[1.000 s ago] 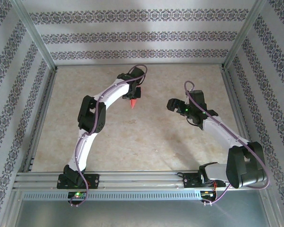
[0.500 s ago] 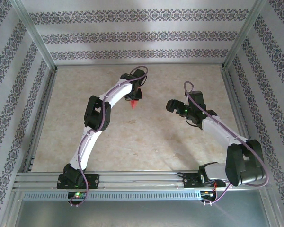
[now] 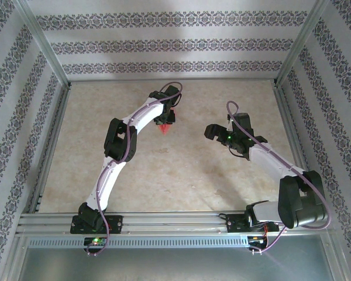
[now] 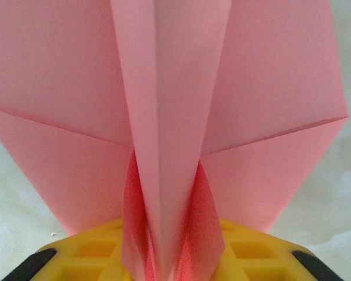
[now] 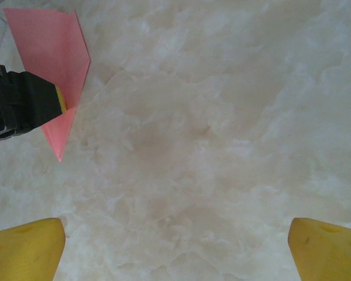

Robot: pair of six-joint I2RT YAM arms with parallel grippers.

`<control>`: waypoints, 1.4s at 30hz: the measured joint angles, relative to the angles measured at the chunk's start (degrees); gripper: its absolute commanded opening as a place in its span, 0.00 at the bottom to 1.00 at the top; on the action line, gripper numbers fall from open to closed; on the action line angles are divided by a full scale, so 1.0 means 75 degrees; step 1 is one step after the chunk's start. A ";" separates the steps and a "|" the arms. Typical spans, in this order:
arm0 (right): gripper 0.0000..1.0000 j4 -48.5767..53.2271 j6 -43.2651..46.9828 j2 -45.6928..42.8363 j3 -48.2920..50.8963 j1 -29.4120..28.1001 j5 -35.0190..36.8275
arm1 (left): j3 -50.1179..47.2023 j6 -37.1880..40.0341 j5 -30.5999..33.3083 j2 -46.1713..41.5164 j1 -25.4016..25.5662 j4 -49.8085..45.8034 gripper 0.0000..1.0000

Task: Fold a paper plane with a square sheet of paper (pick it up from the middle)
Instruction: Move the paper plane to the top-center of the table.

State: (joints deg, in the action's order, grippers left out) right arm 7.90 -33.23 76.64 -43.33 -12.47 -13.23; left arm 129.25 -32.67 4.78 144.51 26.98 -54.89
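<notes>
Over the near right of the table point(image 3: 181, 175), at about 3 o'clock from its middle, my right gripper point(image 3: 213, 130) hangs with its yellow fingertips point(image 5: 23, 246) spread wide and nothing between them. At 10 o'clock in that wrist view I see the pink paper plane point(image 5: 55, 52), nose pointing toward 6 o'clock. Farther out, just toward 12 o'clock of the table's middle, the plane sits in the left gripper point(image 3: 165, 117), its centre crease running up from between the yellow fingers point(image 4: 88, 252). Whether they pinch it or stand slack I cannot tell.
</notes>
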 measured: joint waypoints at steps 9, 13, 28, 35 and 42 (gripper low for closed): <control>0.98 -0.0003 -0.0006 0.0090 0.0003 0.0000 -0.0050 | -0.0373 -0.0318 -0.0119 -0.0152 -0.0023 0.0332 0.33; 0.98 -0.0044 -0.0006 0.0090 0.0003 0.0000 -0.0085 | -0.0606 -0.0431 -0.0233 -0.0265 -0.0067 0.0542 0.33; 0.98 -0.0117 -0.0149 0.0192 0.0003 0.0000 -0.0160 | -0.0603 -0.0300 -0.0221 -0.0262 -0.0064 0.0571 0.33; 0.98 -0.0117 -0.0175 0.0210 0.0003 0.0000 -0.0160 | -0.0603 0.0178 -0.0233 -0.0262 -0.0061 0.0571 0.32; 0.98 -0.0117 -0.0178 0.0213 0.0003 0.0000 -0.0160 | -0.0603 0.0411 -0.0265 -0.0262 -0.0061 0.0577 0.33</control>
State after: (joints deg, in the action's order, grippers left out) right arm 7.03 -34.57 78.24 -43.31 -12.47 -14.44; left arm 124.73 -29.58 2.79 142.54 26.52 -50.57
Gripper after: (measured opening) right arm 0.980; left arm 0.327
